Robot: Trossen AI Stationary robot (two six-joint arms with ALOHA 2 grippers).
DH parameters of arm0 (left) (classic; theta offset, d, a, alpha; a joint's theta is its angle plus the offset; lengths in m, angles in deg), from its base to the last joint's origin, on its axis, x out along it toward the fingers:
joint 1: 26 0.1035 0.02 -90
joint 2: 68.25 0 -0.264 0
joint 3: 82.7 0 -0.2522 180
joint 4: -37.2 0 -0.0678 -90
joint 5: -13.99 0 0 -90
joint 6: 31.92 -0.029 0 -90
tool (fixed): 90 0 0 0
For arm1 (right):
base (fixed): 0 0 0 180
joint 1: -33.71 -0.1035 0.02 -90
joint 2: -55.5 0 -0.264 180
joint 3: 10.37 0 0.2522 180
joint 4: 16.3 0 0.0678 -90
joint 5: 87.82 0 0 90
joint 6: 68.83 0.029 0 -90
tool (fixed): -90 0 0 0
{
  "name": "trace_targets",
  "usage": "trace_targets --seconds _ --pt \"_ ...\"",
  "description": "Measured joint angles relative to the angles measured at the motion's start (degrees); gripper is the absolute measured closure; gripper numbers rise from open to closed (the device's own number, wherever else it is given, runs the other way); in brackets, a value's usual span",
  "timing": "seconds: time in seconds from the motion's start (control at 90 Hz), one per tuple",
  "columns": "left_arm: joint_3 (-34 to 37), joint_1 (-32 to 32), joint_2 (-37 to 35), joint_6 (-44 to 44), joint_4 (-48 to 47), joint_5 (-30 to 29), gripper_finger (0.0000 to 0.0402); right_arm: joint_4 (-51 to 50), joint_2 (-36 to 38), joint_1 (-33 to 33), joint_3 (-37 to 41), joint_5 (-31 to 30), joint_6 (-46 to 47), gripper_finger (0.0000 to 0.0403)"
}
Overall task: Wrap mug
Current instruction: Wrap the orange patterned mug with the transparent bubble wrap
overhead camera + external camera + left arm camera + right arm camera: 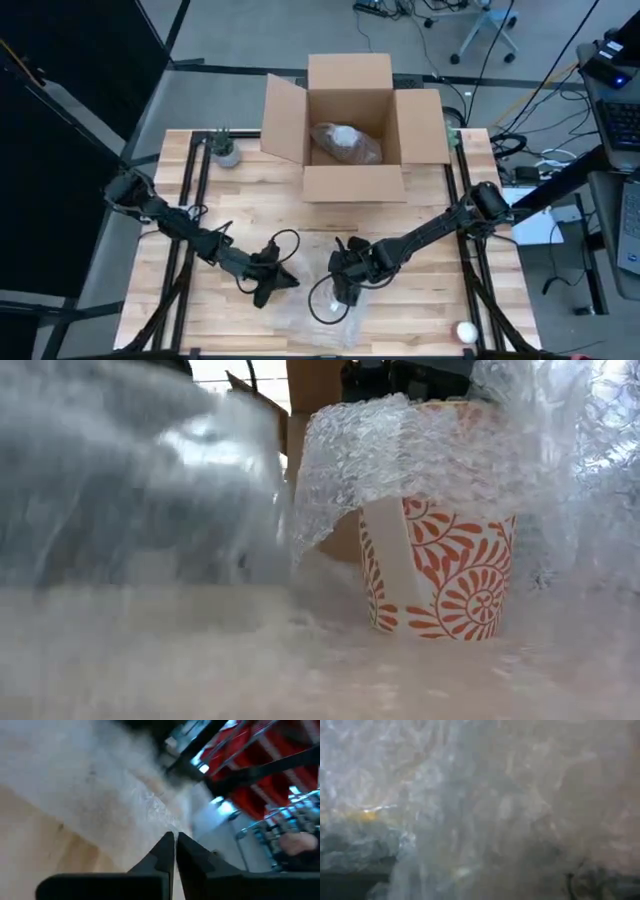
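A: Start with the big things. What's on the tabletop (250,215)?

B: An open cardboard box (352,125) at the far edge, with one bubble-wrapped bundle (345,143) already inside. At the near edge lies a sheet of bubble wrap (318,322), and the mug (440,565) stands upright on it, white with orange swirls. In the low view the wrap is draped over the mug's top and partway down one side; the lower body is bare.

A: So which step is this?

B: I'd judge the folding-over, roughly midway.

A: And the arms?

B: The left gripper (174,845) has its fingers pinched together on the wrap's edge, just beside the mug. The right gripper (345,280) is at the mug, but wrap smothers its camera, so I cannot tell its state.

A: Next move?

B: Probably drawing the held edge across the bare side without tipping the mug.
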Motion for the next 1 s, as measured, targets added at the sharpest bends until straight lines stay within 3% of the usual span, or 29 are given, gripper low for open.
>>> trace_targets --seconds 0.256,0.544,0.822,1.0 --pt "-3.1 0.5 0.0 -2.0 0.3 1.3 0.0401 0.3 0.0 0.0 0.0 0.0 -0.8 0.0211" --pt "-11.2 3.2 0.2 -13.2 -3.8 3.0 0.0401 1.2 0.0 0.2 0.0 0.1 -0.9 0.0211" --pt "-14.0 6.1 6.4 -14.0 -4.4 7.2 0.0401 0.5 -0.6 0.2 -3.7 -0.6 -4.1 0.0211" --pt "-16.9 6.0 9.6 -15.7 -4.2 8.1 0.0401 -7.0 -0.5 0.2 -9.7 -0.8 -4.8 0.0211"
